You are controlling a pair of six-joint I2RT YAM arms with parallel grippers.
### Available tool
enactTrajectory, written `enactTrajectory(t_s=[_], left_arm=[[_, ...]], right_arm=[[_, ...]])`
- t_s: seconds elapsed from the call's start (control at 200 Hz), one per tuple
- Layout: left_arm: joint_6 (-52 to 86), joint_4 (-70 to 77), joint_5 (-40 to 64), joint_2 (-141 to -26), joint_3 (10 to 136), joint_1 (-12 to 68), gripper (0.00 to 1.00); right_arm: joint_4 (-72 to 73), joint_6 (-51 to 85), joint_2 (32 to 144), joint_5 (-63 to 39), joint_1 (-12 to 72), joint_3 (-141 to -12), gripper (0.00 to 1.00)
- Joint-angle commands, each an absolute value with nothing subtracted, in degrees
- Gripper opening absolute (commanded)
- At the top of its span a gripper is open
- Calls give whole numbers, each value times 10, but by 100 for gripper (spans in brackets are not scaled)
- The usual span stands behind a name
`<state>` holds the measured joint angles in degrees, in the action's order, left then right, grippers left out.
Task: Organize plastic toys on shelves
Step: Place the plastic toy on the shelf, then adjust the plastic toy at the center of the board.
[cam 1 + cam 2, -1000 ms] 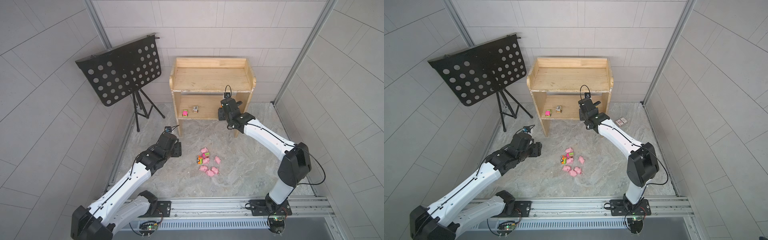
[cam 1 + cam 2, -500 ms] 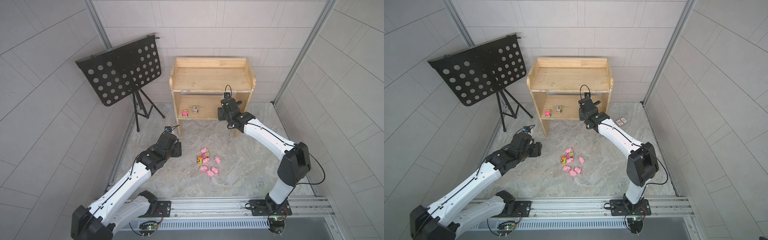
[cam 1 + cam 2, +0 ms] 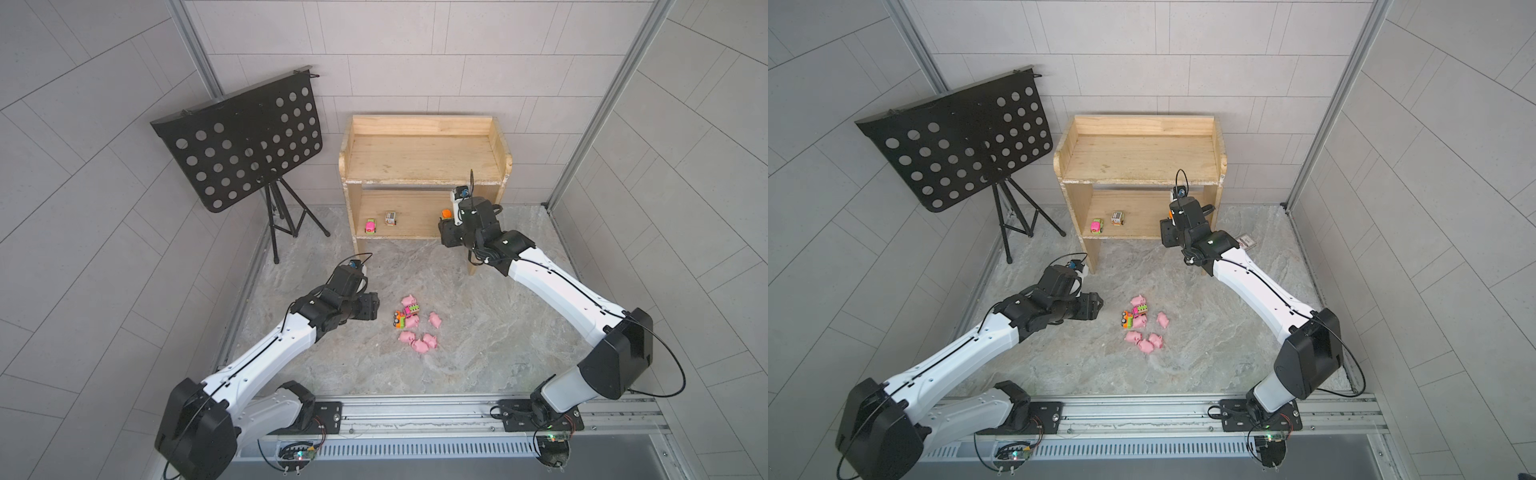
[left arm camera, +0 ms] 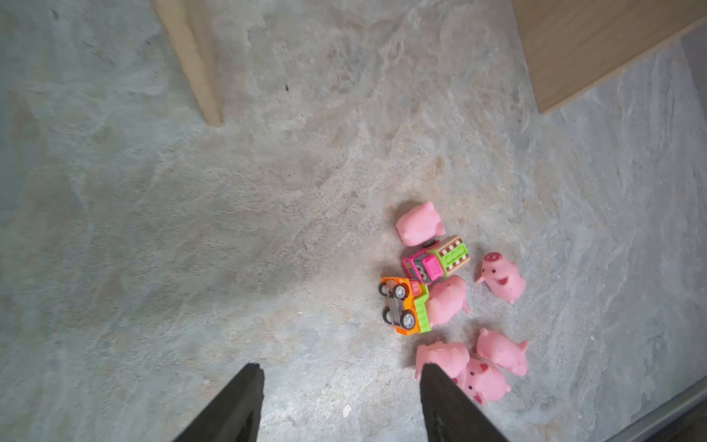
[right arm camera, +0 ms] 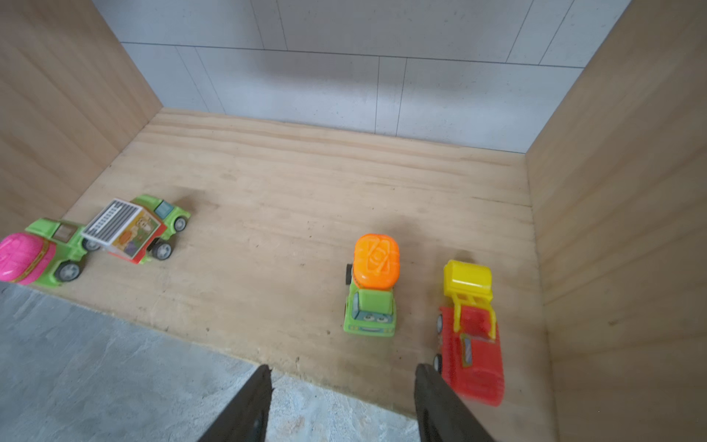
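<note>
The pale wooden shelves [image 3: 424,160] stand at the back wall. On the lower board sit a green truck with an orange drum [image 5: 373,287], a red-yellow vehicle [image 5: 469,336], a grey box truck [image 5: 126,229] and a pink-green car [image 5: 34,252]. My right gripper [image 5: 342,379] is open and empty at that board's front edge, just short of the orange-drum truck. Several pink pigs [image 4: 497,275] lie on the floor around a pink-green truck [image 4: 436,260] and a tipped orange truck [image 4: 403,306]. My left gripper [image 4: 340,377] hovers open beside this pile, holding nothing.
A black perforated music stand [image 3: 241,141] on a tripod stands left of the shelves. A flat card packet [image 3: 1246,241] lies on the floor by the shelves' right leg. Tiled walls close in both sides, and a metal rail [image 3: 415,411] runs along the front.
Little differs in the top views: the right arm stays at the lower shelf's front, and the left arm has moved slightly closer to the pigs.
</note>
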<state>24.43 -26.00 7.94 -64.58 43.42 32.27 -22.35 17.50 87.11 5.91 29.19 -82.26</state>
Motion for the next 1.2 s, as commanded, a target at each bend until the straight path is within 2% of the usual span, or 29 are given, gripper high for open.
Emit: enactTrajectory(t_s=[0.0, 0.12, 0.265, 0.485, 0.67, 0.725, 1.196], left_arm=[[251, -224, 112, -667, 425, 354, 72], [264, -196, 115, -710, 424, 383, 70], [280, -172, 102, -752, 423, 403, 62], [290, -157, 88, -788, 421, 406, 44], [292, -143, 90, -811, 420, 406, 39], [293, -138, 91, -815, 420, 406, 35], [302, -119, 78, -847, 413, 406, 30]], right_arm=[[-244, 153, 831, 22, 291, -799, 62], [-250, 138, 793, -9, 296, -758, 62], [-251, 122, 750, -29, 305, -702, 62], [-255, 126, 709, -63, 310, -633, 62], [-246, 144, 685, -75, 312, -586, 63], [-244, 149, 679, -76, 312, -576, 63], [-239, 162, 666, -79, 313, -550, 63]])
